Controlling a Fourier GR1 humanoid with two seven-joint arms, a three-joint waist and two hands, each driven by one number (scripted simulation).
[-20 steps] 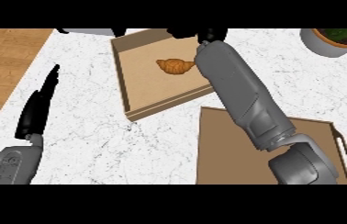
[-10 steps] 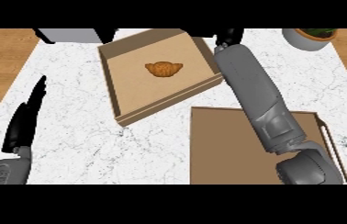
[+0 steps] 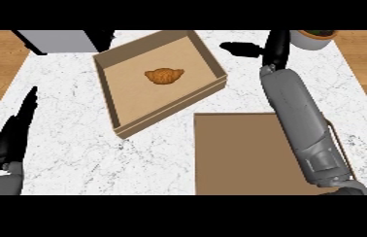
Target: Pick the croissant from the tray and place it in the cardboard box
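The croissant (image 3: 164, 76) is lying inside the cardboard box (image 3: 118, 115) at upper centre of the frame, while the tray (image 3: 243, 153) is sitting at lower right. My right hand (image 3: 276, 42) is reaching past the box toward the upper right, its fingers too dark for me to tell. My left hand (image 3: 20, 126) is resting at the left edge, fingers straight and holding nothing.

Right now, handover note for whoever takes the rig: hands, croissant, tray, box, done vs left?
Right hand: beyond the cardboard box, near the counter's far edge, holds nothing visible; fingers unclear.
Left hand: open, resting at the left edge.
Croissant: lies inside the box, untouched.
Tray: nearer, right of centre, nothing visible on it.
Done: croissant placed in the box.
Left: nothing but bringing the right arm back, as I judge it.
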